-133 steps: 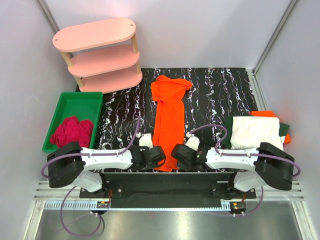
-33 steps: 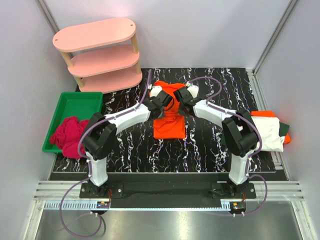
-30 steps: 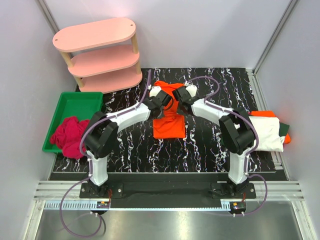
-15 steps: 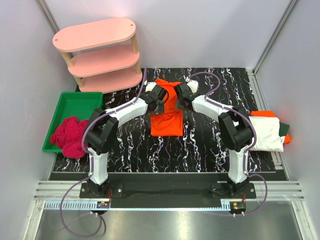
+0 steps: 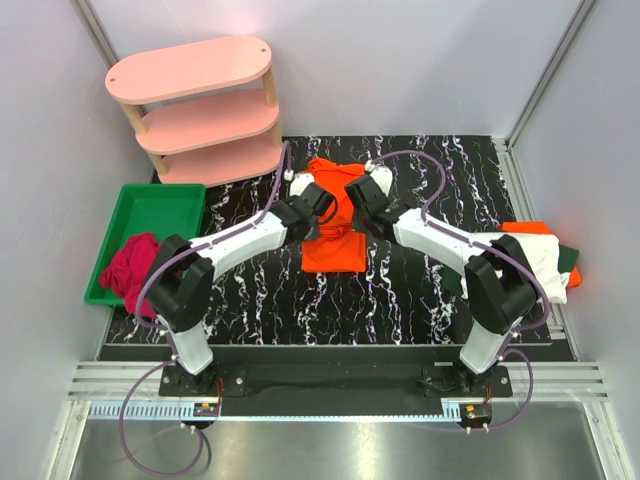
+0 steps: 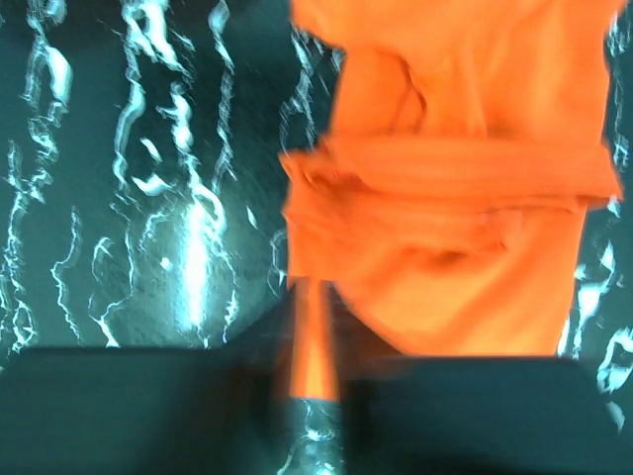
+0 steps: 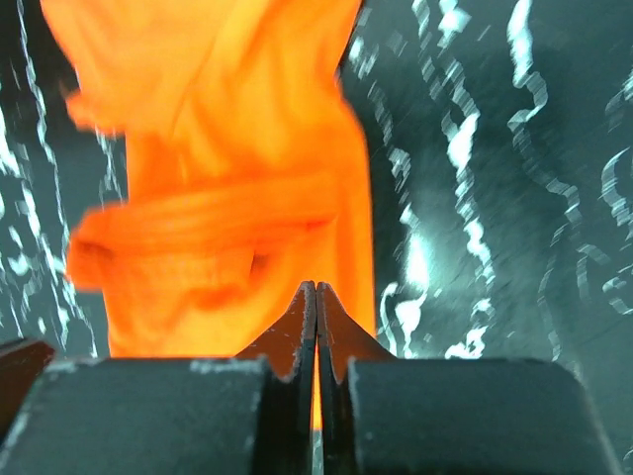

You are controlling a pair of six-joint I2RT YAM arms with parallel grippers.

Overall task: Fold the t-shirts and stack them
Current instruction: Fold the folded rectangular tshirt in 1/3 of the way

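Left wrist view blurred, fingers only dark shapes. Right arm hides part of white shirt point(image 5: 547, 262) on stack at right edge of table point(image 5: 420, 170). Orange shirt point(image 5: 336, 248) mid-table, far end bunched, near part folded flat. Left gripper point(image 5: 318, 203) and right gripper point(image 5: 354, 207) side by side over bunched part, neither holding orange shirt.

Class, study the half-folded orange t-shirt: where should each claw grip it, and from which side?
I would pinch the orange t-shirt at its side edges by the thick crosswise fold, left claw from the left, right claw from the right: it lies flat, so only edges lift.
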